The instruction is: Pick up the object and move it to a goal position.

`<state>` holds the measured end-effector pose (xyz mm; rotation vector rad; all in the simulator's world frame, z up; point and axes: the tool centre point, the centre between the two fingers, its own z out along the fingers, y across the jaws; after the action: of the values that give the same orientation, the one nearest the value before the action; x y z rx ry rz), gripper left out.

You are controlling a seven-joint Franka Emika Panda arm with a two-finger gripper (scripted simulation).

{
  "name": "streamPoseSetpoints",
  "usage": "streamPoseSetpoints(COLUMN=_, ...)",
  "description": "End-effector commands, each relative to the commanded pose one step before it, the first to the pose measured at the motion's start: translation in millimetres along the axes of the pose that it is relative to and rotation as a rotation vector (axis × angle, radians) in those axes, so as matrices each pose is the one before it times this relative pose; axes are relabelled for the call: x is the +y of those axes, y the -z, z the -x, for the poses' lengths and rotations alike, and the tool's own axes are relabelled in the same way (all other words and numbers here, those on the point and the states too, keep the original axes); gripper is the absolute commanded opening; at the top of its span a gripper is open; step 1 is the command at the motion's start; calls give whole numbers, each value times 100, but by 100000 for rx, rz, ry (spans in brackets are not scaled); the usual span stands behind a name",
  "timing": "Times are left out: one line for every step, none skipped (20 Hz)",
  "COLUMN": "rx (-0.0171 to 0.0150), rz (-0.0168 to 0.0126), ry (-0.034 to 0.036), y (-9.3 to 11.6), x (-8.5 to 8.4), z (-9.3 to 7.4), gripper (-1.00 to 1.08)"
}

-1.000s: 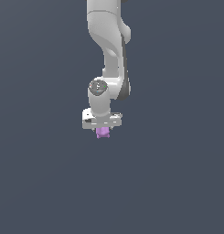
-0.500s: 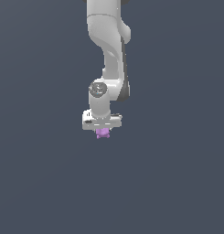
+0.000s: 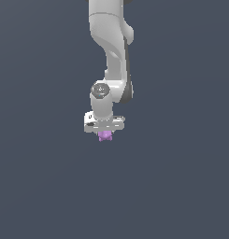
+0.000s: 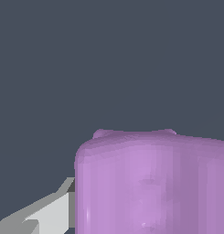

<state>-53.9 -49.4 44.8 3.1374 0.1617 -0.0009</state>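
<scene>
1. Nearest the wrist camera, you had the object [image 4: 152,183] filling the lower middle and right of the wrist view: light purple, lumpy, two small nubs along its far edge. One grey-white finger [image 4: 45,215] sat right against its side.
2. In the exterior view the object [image 3: 105,136] hung directly under the white gripper bar [image 3: 104,123], narrower than the bar, only its lower part poking out below.
3. The gripper [image 3: 105,134] was clenched on the object, by my read. The second finger wasn't visible in either view, so contact on that side was a judgement, not something you could see.
4. Risk: slip or twist in the grip. The object was rounded and nubbed, so the pads probably bore on a small uneven patch. A fast swing or hard stop from the arm [image 3: 111,51] above the object could rotate it or drop it.
5. Risk: no goal marker showed in either view, so you couldn't check from here how far the object was from its target.
6. Around and beyond the object there was only plain dark-grey background. Nothing stood in its way in any direction.
</scene>
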Motion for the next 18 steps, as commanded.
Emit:
streamPoseSetpoints(rx=102, rz=20, ry=18, y=639, x=-37, z=-220, gripper=-100)
streamPoseSetpoints(rx=0, rz=0, ry=0, y=365, x=-22, z=-113, gripper=-100)
streamPoseSetpoints(rx=0, rz=0, ry=0, y=420, x=-25, z=-130, gripper=-100)
streamPoseSetpoints(rx=0, rz=0, ry=0, y=474, x=-28, z=-147, gripper=-100)
streamPoseSetpoints(rx=0, rz=0, ry=0, y=527, x=-31, z=-164, gripper=-100)
streamPoseSetpoints(rx=0, rz=0, ry=0, y=580, x=-34, z=-181, gripper=-100)
streamPoseSetpoints(rx=0, rz=0, ry=0, y=632, x=-37, z=-197, gripper=-100)
streamPoseSetpoints(rx=0, rz=0, ry=0, y=684, x=-40, z=-214, gripper=-100)
streamPoseSetpoints(rx=0, rz=0, ry=0, y=735, x=-43, z=-230, gripper=-100)
streamPoseSetpoints(rx=0, rz=0, ry=0, y=786, x=-46, z=-247, gripper=-100)
streamPoseSetpoints(rx=0, rz=0, ry=0, y=836, x=-48, z=-263, gripper=-100)
streamPoseSetpoints(rx=0, rz=0, ry=0, y=885, x=-51, z=-280, gripper=-100)
streamPoseSetpoints(rx=0, rz=0, ry=0, y=933, x=-54, z=-296, gripper=-100)
streamPoseSetpoints(rx=0, rz=0, ry=0, y=973, x=-56, z=-310, gripper=-100)
streamPoseSetpoints(rx=0, rz=0, ry=0, y=1005, x=-57, z=-321, gripper=-100)
streamPoseSetpoints(rx=0, rz=0, ry=0, y=1022, x=-58, z=-328, gripper=-100)
streamPoseSetpoints(rx=0, rz=0, ry=0, y=1018, x=-57, z=-329, gripper=-100)
streamPoseSetpoints(rx=0, rz=0, ry=0, y=1014, x=-57, z=-329, gripper=-100)
